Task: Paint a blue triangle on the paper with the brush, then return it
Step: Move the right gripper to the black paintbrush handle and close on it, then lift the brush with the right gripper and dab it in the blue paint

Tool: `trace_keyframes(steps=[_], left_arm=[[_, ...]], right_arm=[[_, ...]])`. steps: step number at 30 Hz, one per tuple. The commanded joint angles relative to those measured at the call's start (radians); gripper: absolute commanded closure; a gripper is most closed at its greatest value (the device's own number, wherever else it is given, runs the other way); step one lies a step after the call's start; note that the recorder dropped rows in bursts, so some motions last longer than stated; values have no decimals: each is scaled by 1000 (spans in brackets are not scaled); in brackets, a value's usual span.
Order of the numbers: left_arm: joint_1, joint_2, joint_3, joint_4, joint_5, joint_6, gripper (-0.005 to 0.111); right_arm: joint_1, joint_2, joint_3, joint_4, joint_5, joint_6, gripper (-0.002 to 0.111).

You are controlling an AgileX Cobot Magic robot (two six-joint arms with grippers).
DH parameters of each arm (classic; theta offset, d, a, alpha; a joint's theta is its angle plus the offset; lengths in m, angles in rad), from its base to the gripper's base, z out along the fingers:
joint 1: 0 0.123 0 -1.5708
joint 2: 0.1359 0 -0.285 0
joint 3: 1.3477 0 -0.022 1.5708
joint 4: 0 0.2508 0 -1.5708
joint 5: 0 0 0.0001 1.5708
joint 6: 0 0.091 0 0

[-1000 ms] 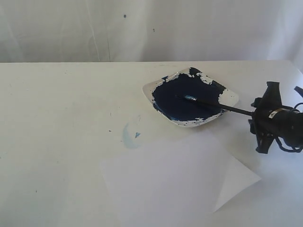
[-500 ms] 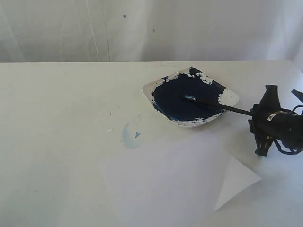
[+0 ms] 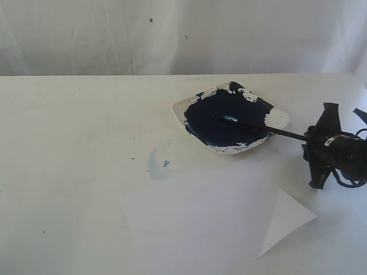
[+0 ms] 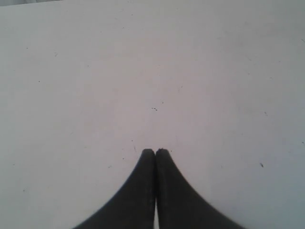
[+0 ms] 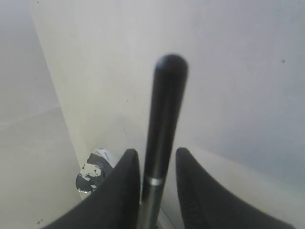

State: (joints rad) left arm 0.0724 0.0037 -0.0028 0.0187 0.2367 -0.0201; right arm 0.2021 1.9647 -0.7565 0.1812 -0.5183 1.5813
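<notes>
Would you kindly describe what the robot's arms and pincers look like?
Both pincers are matte black. The left pincer has two smooth, straight fingers tapering to rounded tips. The right pincer has a pale label band and looping black cables behind it.

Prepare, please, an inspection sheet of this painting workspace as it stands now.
Surface: cream table, lightly speckled.
Job's things: paper unpainted; brush tip in the paint dish, handle across its rim.
Clutter: pale-blue smudge beside the paper.
Grippers: right gripper jaws straddle the brush handle, gap visible; left gripper shut above the table.
Cables: black loop behind the right gripper.
Surroundings: white backdrop, few dark spots.
</notes>
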Motion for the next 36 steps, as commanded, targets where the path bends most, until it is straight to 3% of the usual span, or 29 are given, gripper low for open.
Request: trace_keyframes(steps=[1, 10, 25, 30, 36], left_arm=[[-3, -4, 3, 1, -4, -1, 107], [-3, -4, 3, 1, -4, -1, 107], [-3, -4, 3, 1, -4, -1, 107], [-3, -4, 3, 1, -4, -1, 107], [-3, -4, 3, 1, -4, -1, 107]], right_arm=[[-3, 5, -1, 7, -7, -8, 83], [-3, 23, -1, 6, -7, -8, 95], [-3, 23, -1, 13, -83, -8, 98], [-3, 21, -1, 3, -223, -45, 108], [-6, 21, -1, -48, -491, -116, 108]])
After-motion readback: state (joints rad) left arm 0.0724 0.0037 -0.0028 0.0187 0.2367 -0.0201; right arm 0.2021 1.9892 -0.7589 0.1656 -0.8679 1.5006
